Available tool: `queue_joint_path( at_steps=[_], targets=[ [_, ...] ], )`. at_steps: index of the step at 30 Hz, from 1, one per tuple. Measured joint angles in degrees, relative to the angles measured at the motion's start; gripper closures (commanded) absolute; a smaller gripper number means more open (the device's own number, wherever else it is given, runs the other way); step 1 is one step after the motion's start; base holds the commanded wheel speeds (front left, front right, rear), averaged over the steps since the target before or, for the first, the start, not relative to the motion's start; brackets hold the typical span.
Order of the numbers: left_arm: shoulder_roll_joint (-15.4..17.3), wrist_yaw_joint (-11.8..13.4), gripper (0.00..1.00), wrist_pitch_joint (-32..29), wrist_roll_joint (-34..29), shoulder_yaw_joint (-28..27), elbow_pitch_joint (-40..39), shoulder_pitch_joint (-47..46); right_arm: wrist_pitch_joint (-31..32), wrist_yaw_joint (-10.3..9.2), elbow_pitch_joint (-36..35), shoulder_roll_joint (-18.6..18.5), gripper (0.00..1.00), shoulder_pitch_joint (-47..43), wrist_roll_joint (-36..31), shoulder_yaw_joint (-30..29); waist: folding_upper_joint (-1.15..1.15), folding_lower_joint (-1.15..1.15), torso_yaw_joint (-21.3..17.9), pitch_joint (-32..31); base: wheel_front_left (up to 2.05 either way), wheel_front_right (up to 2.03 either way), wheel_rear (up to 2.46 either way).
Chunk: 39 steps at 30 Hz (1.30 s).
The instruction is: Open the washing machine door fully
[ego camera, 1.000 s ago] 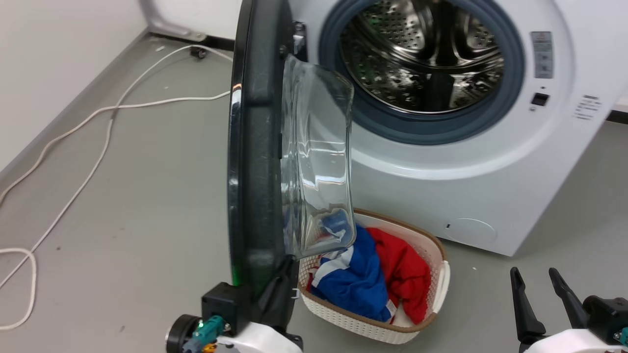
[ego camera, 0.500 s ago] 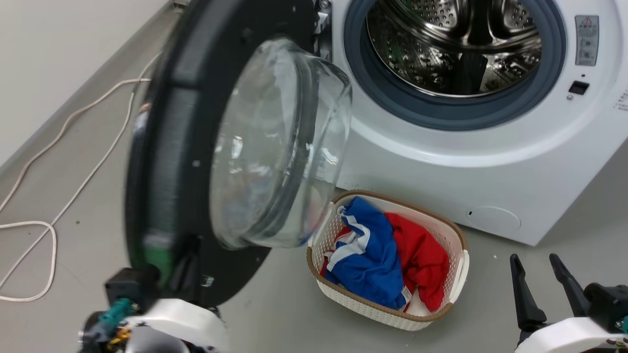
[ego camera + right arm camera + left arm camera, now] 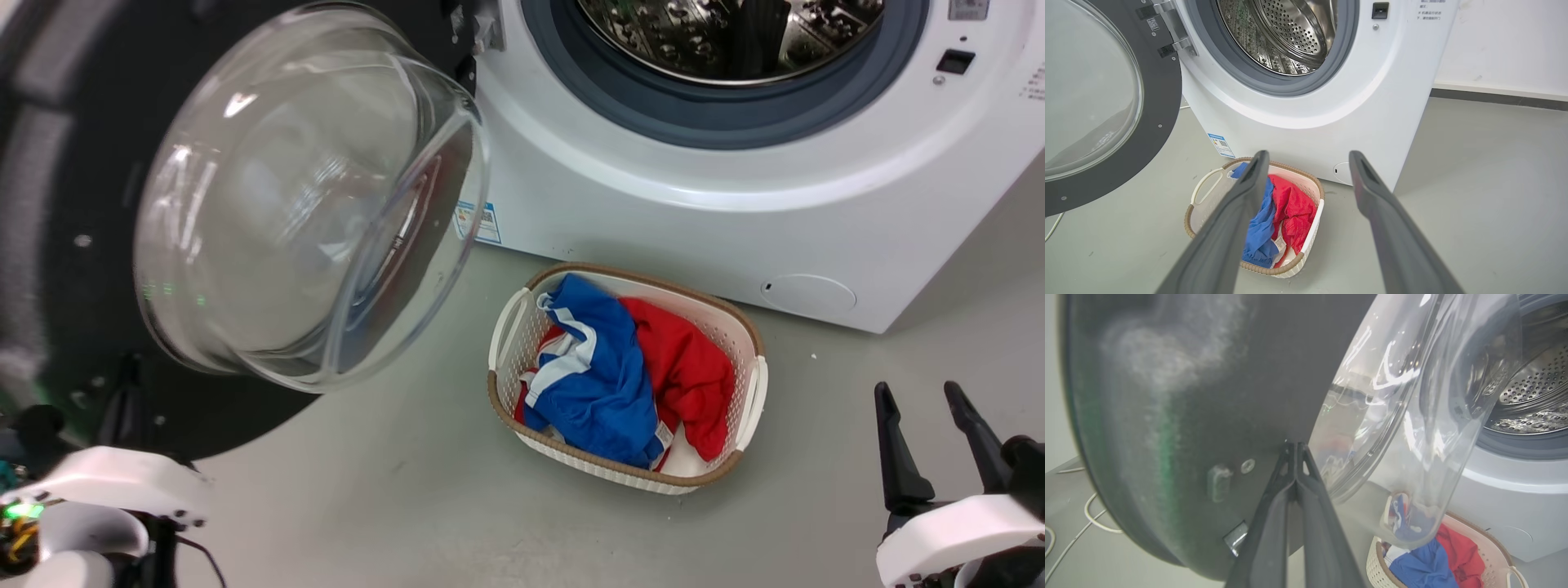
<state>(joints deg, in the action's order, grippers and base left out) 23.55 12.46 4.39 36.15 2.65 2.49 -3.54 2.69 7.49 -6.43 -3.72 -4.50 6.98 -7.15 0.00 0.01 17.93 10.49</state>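
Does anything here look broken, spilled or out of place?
Nothing looks damaged or spilled. The washing machine door hangs wide open with its glass whole, and the laundry basket sits upright, clothes inside.

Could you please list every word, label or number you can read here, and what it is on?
Nothing reads clearly.
Blue-and-white sticker low on the washing machine: too small.
Printed lines higher on its front: too small.
Small sticker on the washing machine door by the hinge: too small.
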Motion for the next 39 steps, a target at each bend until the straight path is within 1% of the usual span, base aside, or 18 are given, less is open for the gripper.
queue_joint_path(
  at_steps=[8, 11, 15, 18, 24, 32, 34, 39],
  targets=[
    [3.37, -2.72, 1.00, 2.97, 2.90, -5.20, 8.50, -4.37, 0.37, 0.00, -0.76, -0.62, 0.00, 1.33, 0.00, -0.01, 0.00, 0.00, -0.91, 2.51, 0.00, 0.00, 0.00],
    [4.38, -3.70, 1.00, 3.91, 3.45, -6.02, 11.10, -5.62, 0.37, 0.00, -0.68, -0.63, 0.00, 1.59, 0.00, 0.05, 0.00, 0.00, -1.14, 2.84, 0.00, 0.00, 0.00],
    [4.65, -4.36, 1.00, 4.79, 3.47, -6.15, 13.25, -6.21, 0.29, 0.00, -0.21, -0.63, 0.00, 1.85, 0.10, 0.20, 0.00, 0.00, -1.52, 2.61, 0.00, 0.00, 0.00],
    [4.26, -4.31, 1.00, 5.58, 3.41, -5.86, 13.68, -6.11, 0.02, 0.00, 0.45, -0.62, 0.00, 1.86, 0.32, 0.21, 0.00, 0.00, -1.66, 2.08, 0.00, 0.00, 0.00],
    [2.61, -2.92, 1.00, 6.99, 1.68, -4.20, 10.87, -2.61, -0.76, 0.00, 1.99, -0.48, 0.00, 1.81, 0.64, 0.37, 0.00, 0.00, -1.73, -0.10, 0.00, 0.00, 0.00],
    [-0.33, 0.58, 1.00, 6.87, -1.72, -0.20, 2.98, 5.81, -1.88, 0.00, 4.20, 0.12, 0.00, 0.07, 1.18, 0.87, 0.00, -0.01, -1.25, -4.85, 0.00, 0.00, 0.00],
    [-1.36, 0.76, 1.00, 6.36, -2.27, 1.59, 0.96, 7.69, -2.18, 0.00, 4.63, 0.24, 0.00, -0.34, 1.24, 0.97, 0.00, -0.01, -1.10, -6.07, 0.00, 0.00, 0.00],
    [-3.58, 1.40, 1.00, 5.63, -3.28, 5.21, -1.26, 11.28, -2.70, 0.00, 5.95, 0.49, 0.00, -0.90, 1.66, 1.86, 0.00, -0.01, -1.29, -8.87, 0.00, 0.00, 0.00]
  ],
)
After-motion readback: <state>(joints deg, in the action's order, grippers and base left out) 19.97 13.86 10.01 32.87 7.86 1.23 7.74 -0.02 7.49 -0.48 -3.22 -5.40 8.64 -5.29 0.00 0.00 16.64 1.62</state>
